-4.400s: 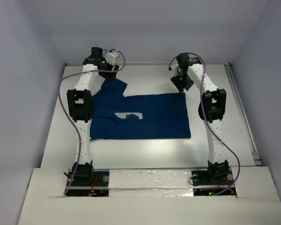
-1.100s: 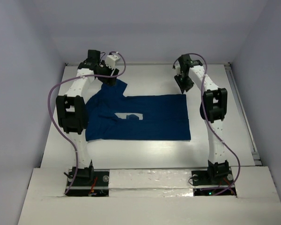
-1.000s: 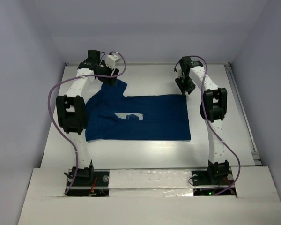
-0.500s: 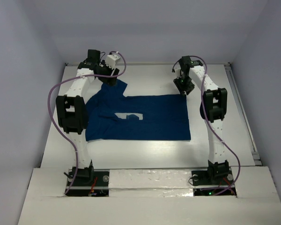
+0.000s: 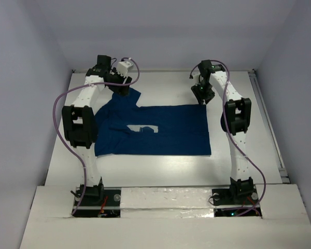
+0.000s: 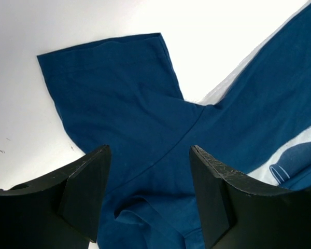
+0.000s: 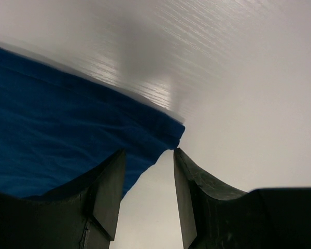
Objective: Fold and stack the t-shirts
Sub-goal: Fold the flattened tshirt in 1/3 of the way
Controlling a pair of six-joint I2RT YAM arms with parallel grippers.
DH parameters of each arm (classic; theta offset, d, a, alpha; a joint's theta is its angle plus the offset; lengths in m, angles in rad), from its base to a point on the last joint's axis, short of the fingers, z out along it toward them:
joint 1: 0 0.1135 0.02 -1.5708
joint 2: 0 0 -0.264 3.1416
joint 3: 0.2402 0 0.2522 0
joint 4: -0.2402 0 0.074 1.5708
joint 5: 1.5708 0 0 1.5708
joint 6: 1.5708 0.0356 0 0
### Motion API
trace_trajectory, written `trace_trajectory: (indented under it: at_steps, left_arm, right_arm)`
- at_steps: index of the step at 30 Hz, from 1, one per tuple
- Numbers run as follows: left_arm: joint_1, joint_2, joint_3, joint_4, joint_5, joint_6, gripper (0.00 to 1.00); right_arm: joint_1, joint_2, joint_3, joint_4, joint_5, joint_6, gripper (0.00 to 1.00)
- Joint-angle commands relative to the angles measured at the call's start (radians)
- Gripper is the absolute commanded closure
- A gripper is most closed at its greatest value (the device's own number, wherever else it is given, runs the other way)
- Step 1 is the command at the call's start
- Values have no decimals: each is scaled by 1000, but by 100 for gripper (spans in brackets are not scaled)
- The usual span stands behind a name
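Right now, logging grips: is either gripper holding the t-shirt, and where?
Nothing held: left gripper open over the t-shirt by a sleeve; right gripper open at its hem corner.

t-shirt [image 5: 168, 137] spread on table [image 5: 160, 168] | left arm [image 5: 86, 99], right arm [image 5: 233, 115]: far corners

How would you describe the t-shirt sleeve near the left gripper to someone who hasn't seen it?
On the white table lies a dark navy-blue cloth t-shirt. By the left gripper, its short sleeve juts toward the back wall, the only flap breaking the straight far edge.
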Motion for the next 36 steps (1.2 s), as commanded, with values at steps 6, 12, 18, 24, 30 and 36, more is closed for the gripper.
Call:
trace_trajectory:
  at_steps: [6,12,18,24,30,36]
  left_arm:
    - [-2,-25,99,-58,29,-31,41]
    - [-2,-49,151,-113,9,-27,41]
    - [-11,-71,121,-123,32,-31,41]
    - [-11,-159,-99,-66,148,15,55]
    - [-21,-274,-380,-6,268,123,100]
    - [-30,-396,-602,17,270,217,100]
  right_arm:
    - [-5,17,30,-49,-64,-5,51]
    - [-23,14,11,-58,-128,11,50]
    - [-32,-28,-41,-63,-337,14,69]
    - [-6,-243,-405,201,-304,43,100]
    - [22,-467,-741,422,-281,23,100]
    - [58,-607,-903,537,-201,-12,100]
